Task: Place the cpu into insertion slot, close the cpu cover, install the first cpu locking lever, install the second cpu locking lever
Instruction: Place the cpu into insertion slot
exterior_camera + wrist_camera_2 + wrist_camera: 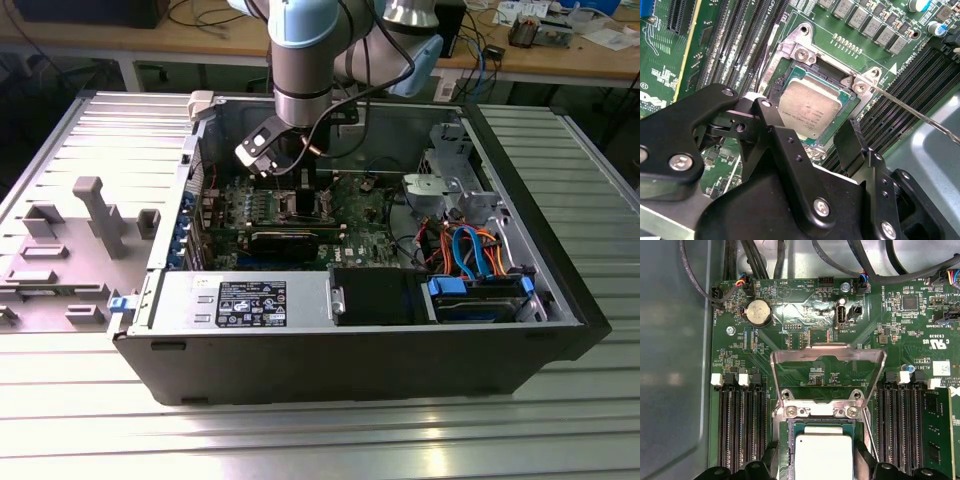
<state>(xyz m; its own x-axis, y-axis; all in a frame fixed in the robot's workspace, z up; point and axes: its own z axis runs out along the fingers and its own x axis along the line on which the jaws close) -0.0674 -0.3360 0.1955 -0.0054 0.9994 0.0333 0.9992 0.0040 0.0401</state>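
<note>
One arm [300,70] points down, jaws astride the cpu [809,111].

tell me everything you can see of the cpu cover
The cpu cover is a thin silvery metal frame with a wide window through which the green board shows. In the first wrist view it is swung open, raised off the insertion slot and hinged at one edge of the slot. Nothing holds it; the cpu lies uncovered.
</note>
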